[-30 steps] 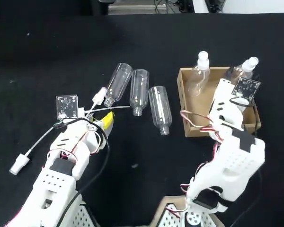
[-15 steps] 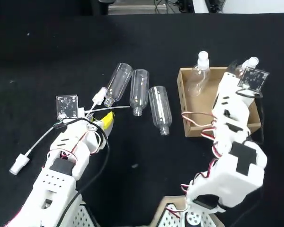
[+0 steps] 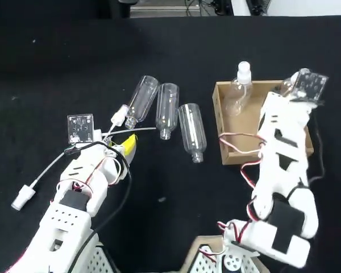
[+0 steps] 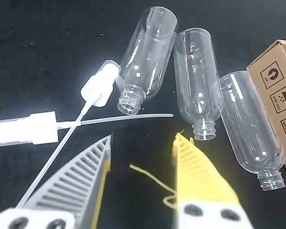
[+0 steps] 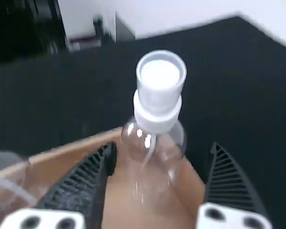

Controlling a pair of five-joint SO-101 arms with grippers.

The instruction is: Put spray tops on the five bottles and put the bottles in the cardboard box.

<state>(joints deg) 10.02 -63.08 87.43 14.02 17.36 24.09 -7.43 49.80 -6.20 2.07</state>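
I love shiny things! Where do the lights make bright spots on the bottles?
Left wrist view: white streaks run along the three capless bottles on the black table. Right wrist view: small glints sit on the shoulder of the capped bottle, over the box. High view: the bottles glint only faintly, and the dark table shows hardly any shadows.

Over on the cardboard box (image 4: 276, 81) — its side wall carries a column of small boxed handling symbols, each with a tiny caption under it, but still readable.
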